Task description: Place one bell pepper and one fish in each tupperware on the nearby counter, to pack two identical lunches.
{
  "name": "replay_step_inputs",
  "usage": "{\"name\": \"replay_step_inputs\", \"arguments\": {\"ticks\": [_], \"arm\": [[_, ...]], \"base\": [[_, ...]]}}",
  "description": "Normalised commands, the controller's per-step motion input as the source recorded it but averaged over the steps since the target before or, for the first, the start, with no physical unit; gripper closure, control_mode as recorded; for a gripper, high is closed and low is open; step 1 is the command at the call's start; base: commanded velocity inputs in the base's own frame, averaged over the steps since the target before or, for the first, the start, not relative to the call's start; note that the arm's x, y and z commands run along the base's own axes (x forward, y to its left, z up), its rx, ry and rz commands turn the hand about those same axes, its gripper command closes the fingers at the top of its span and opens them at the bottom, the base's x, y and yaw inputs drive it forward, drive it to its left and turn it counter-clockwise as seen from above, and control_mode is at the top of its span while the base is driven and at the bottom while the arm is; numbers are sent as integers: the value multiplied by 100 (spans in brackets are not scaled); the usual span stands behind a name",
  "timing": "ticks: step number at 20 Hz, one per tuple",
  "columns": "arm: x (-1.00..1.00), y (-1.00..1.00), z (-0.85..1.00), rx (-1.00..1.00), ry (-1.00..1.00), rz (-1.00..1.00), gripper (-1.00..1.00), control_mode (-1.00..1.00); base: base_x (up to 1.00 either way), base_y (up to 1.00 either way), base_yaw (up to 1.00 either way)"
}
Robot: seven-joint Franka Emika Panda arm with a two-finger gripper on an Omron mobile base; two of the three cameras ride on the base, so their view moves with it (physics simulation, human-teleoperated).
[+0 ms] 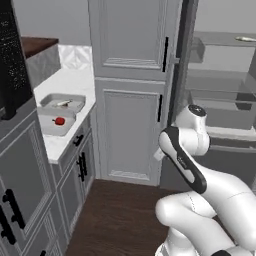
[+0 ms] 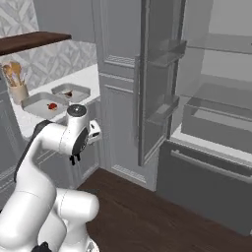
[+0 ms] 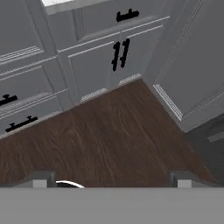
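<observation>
While hovering with the claw (image 2: 75, 158) spread wide and empty over the wooden floor (image 3: 109, 131), best to lift high and to the right of the claw, toward what looks like the remaining fish (image 1: 245, 38) on the top fridge shelf (image 1: 220, 40), closing across its slim middle. Counted on the tabletop (image 1: 70, 80), up and left of the claw: two containers, the nearer tupperware (image 1: 50, 131) with one bell pepper (image 1: 60, 120), the farther tupperware (image 1: 50, 99) with one pale packed fish (image 1: 62, 103) and seemingly a second pepper (image 2: 69, 93).

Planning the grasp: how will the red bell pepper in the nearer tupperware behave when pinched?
The bell pepper looks round and glossy, so it may roll or slip. It seems small and probably light in the tupperware.
</observation>
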Motion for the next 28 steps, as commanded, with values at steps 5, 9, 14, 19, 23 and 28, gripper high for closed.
{"name": "replay_step_inputs", "arguments": {"ticks": [5,9,14,19,23,28], "arm": [[0,0,0,0,0,0,-100,100],[0,0,0,0,0,0,-100,100],[0,0,0,0,0,0,-100,100],[0,0,0,0,0,0,-100,100],[0,0,0,0,0,0,-100,100],[0,0,0,0,0,0,-100,100]], "base": [[-14,-88,-45],[21,-95,-25],[50,-53,-17],[74,2,-7],[82,8,-12],[64,28,-16]]}}
